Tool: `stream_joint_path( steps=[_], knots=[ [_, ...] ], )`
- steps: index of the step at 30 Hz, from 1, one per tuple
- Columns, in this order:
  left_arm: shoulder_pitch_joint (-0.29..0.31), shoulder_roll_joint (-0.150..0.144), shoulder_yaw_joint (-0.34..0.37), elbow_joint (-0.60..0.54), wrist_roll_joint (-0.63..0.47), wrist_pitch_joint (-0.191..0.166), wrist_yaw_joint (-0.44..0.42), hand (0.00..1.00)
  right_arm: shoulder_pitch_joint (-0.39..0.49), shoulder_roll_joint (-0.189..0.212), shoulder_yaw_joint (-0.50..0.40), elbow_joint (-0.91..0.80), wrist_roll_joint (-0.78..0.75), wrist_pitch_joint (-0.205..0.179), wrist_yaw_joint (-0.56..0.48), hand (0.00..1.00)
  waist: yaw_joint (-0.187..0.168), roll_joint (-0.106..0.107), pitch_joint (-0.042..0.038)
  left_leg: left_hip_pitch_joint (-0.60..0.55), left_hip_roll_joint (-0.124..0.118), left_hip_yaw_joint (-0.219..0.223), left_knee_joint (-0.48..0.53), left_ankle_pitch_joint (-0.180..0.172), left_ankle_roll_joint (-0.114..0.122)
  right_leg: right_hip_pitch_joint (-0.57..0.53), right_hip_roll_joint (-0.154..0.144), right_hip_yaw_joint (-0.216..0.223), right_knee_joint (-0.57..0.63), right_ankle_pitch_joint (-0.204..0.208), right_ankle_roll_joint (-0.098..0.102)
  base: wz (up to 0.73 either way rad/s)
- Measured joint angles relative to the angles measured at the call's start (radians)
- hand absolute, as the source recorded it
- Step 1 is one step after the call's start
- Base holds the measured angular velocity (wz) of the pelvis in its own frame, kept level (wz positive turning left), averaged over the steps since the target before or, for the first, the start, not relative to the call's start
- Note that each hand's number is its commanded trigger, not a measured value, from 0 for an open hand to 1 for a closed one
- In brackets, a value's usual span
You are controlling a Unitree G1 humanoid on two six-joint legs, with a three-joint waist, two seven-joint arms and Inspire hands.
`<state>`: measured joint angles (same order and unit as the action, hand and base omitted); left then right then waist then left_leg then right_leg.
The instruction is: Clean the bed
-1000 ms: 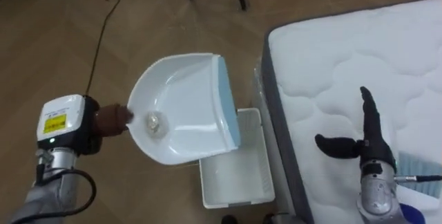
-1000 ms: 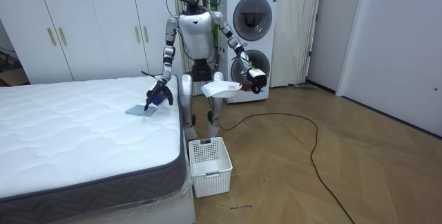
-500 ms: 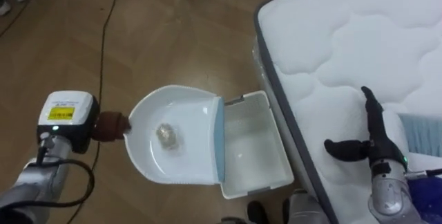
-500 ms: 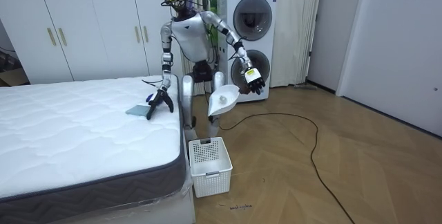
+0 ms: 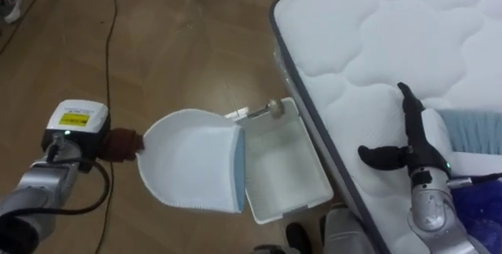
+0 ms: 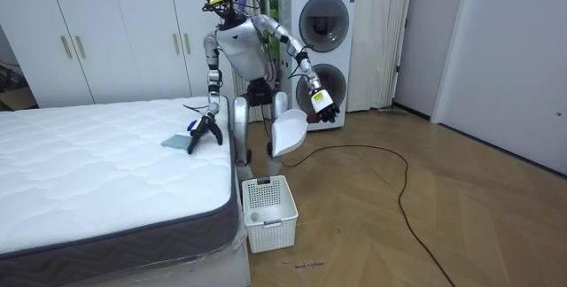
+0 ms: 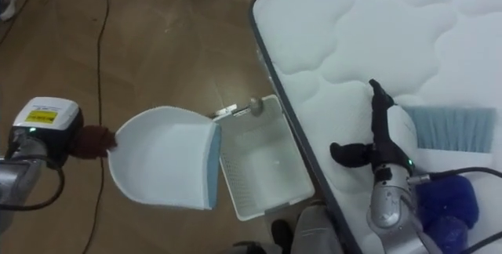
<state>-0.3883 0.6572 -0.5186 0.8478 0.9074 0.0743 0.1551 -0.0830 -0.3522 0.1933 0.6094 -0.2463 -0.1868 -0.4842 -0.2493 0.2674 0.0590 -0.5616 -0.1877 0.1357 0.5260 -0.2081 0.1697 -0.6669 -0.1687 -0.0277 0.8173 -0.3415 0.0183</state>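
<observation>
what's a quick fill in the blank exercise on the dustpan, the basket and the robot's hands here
1. The white basket stands on the wooden ____ beside the mattress.
2. The left hand holds a white ____ tipped towards that basket.
3. The right hand rests on the mattress with its fingers straight, so it is ____, not shut.
Missing words: floor; dustpan; open.

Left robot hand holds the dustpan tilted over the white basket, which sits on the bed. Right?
Not quite. The white basket sits on the floor beside the bed, not on it; the room view shows this. The left robot hand does hold the dustpan tilted over it.
</observation>
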Motion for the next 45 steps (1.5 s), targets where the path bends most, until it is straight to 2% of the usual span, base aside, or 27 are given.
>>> stream_joint_path(
  steps=[2,4,6,11,14,18,22,27,30,31,32,33,34,36,37,40,42,43,45],
  knots=[
    [-0.001,0.026,0.000,0.001,0.000,0.010,-0.015,1.00,-0.005,0.000,0.000,-0.003,-0.001,-0.002,0.000,0.00,-0.008,0.010,0.0040,0.000,0.000,0.001,0.001,0.000,0.000,0.000,-0.001,0.000,0.002,-0.004,-0.003,0.00],
    [-0.003,0.035,0.000,0.015,-0.001,0.017,-0.022,1.00,-0.009,0.000,0.000,-0.006,0.000,-0.009,-0.003,0.00,-0.017,0.020,0.0083,0.001,-0.002,0.003,0.002,0.000,0.000,0.000,-0.003,0.000,0.007,-0.008,-0.004,-0.02],
    [-0.003,0.041,0.000,0.025,-0.002,0.029,-0.038,1.00,-0.009,0.000,0.002,-0.024,0.000,-0.008,-0.002,0.00,-0.017,0.022,0.0079,0.001,-0.003,0.018,0.000,0.000,0.000,-0.011,-0.004,0.011,0.019,-0.010,-0.005,-0.11],
    [-0.018,0.056,0.000,0.038,0.000,0.031,-0.077,1.00,0.003,0.000,0.007,-0.058,0.002,-0.009,-0.001,0.00,-0.028,0.021,0.0077,-0.001,-0.018,0.035,0.000,0.000,-0.001,-0.032,-0.013,0.045,0.053,-0.030,-0.004,-0.01],
    [-0.018,0.061,0.000,0.055,0.001,0.034,-0.101,1.00,0.005,0.000,0.016,-0.073,0.003,-0.008,0.004,0.00,-0.042,0.021,0.0075,0.000,-0.019,0.045,0.003,0.000,-0.001,-0.034,-0.013,0.051,0.058,-0.037,-0.003,-0.02],
    [-0.022,0.062,-0.017,0.058,0.000,0.038,-0.109,1.00,0.005,-0.001,0.021,-0.076,0.007,-0.007,0.007,0.00,-0.052,0.020,0.0073,0.002,-0.015,0.056,0.003,-0.001,0.000,-0.033,-0.012,0.051,0.058,-0.039,-0.002,0.04],
    [-0.024,0.062,-0.043,0.061,-0.004,0.038,-0.103,1.00,0.011,-0.010,0.028,-0.075,0.016,-0.008,0.004,0.00,-0.053,0.015,0.0082,0.009,0.001,0.095,0.021,-0.015,0.008,-0.027,-0.010,0.052,0.071,-0.048,0.000,0.01],
    [-0.017,0.062,-0.043,0.067,-0.013,0.032,-0.053,1.00,0.015,-0.019,0.038,-0.066,0.066,-0.018,0.007,0.00,-0.044,-0.003,0.0104,0.028,0.019,0.107,0.050,-0.037,0.005,-0.007,0.003,0.065,0.075,-0.050,-0.003,-0.13],
    [-0.006,0.062,-0.029,0.040,-0.011,0.026,0.002,1.00,0.034,-0.032,0.041,-0.061,0.090,-0.033,0.008,0.00,-0.019,-0.024,0.0063,0.041,0.038,0.120,0.068,-0.052,0.003,0.001,0.029,0.085,0.070,-0.049,-0.004,-0.31],
    [0.016,0.060,-0.004,0.028,-0.011,0.011,0.034,1.00,0.042,-0.031,0.041,-0.050,0.089,-0.035,0.008,0.00,0.004,-0.045,0.0041,0.055,0.049,0.141,0.070,-0.057,0.000,0.005,0.051,0.110,0.064,-0.042,-0.005,-0.72],
    [0.042,0.055,0.030,0.020,-0.012,-0.010,0.065,1.00,0.052,-0.031,0.043,-0.036,0.084,-0.041,0.008,0.00,0.030,-0.063,-0.0019,0.070,0.059,0.152,0.067,-0.062,-0.005,0.012,0.074,0.138,0.055,-0.034,-0.008,-0.82],
    [0.058,0.051,0.049,0.015,-0.012,-0.019,0.080,1.00,0.058,-0.032,0.043,-0.033,0.084,-0.041,0.008,0.00,0.044,-0.072,-0.0055,0.075,0.063,0.152,0.065,-0.064,-0.008,0.014,0.086,0.151,0.048,-0.029,-0.009,-0.89],
    [0.088,0.035,0.084,0.005,-0.012,-0.027,0.110,1.00,0.069,-0.036,0.042,-0.031,0.091,-0.040,0.003,0.00,0.066,-0.084,-0.0079,0.089,0.073,0.149,0.063,-0.070,-0.015,0.029,0.108,0.167,0.031,-0.018,-0.013,-0.70],
    [0.122,-0.002,0.121,0.004,-0.014,-0.039,0.143,1.00,0.088,-0.035,0.040,-0.011,0.092,-0.033,-0.004,0.00,0.070,-0.093,-0.0117,0.119,0.075,0.127,0.056,-0.075,-0.021,0.066,0.126,0.179,0.008,-0.011,-0.014,-0.47],
    [0.133,-0.023,0.123,0.001,-0.013,-0.046,0.152,1.00,0.102,-0.035,0.039,0.001,0.097,-0.032,-0.007,0.00,0.077,-0.102,-0.0168,0.144,0.077,0.126,0.046,-0.079,-0.022,0.089,0.135,0.188,-0.004,-0.010,-0.013,-0.36],
    [0.144,-0.051,0.123,-0.057,-0.023,-0.076,0.176,1.00,0.115,-0.029,0.027,0.006,0.140,-0.031,-0.017,0.00,0.081,-0.112,-0.0217,0.184,0.094,0.131,0.023,-0.086,-0.023,0.133,0.153,0.193,-0.048,0.008,-0.014,-0.31],
    [0.156,-0.063,0.124,-0.120,-0.036,-0.091,0.206,1.00,0.127,-0.022,0.004,0.005,0.141,-0.030,-0.019,0.00,0.089,-0.124,-0.0273,0.213,0.108,0.148,0.004,-0.086,-0.022,0.159,0.160,0.191,-0.083,0.023,-0.018,-0.37],
    [0.161,-0.073,0.126,-0.148,-0.053,-0.106,0.222,1.00,0.137,-0.021,-0.003,0.003,0.143,-0.030,-0.019,0.00,0.090,-0.136,-0.0338,0.234,0.115,0.162,-0.008,-0.087,-0.022,0.177,0.166,0.194,-0.102,0.031,-0.018,-0.55],
    [0.185,-0.106,0.168,-0.184,-0.053,-0.125,0.242,1.00,0.150,-0.012,-0.024,-0.006,0.138,-0.029,-0.019,0.00,0.101,-0.149,-0.0380,0.271,0.143,0.203,-0.029,-0.093,-0.026,0.205,0.188,0.191,-0.149,0.063,-0.021,-0.89]
  ],
)
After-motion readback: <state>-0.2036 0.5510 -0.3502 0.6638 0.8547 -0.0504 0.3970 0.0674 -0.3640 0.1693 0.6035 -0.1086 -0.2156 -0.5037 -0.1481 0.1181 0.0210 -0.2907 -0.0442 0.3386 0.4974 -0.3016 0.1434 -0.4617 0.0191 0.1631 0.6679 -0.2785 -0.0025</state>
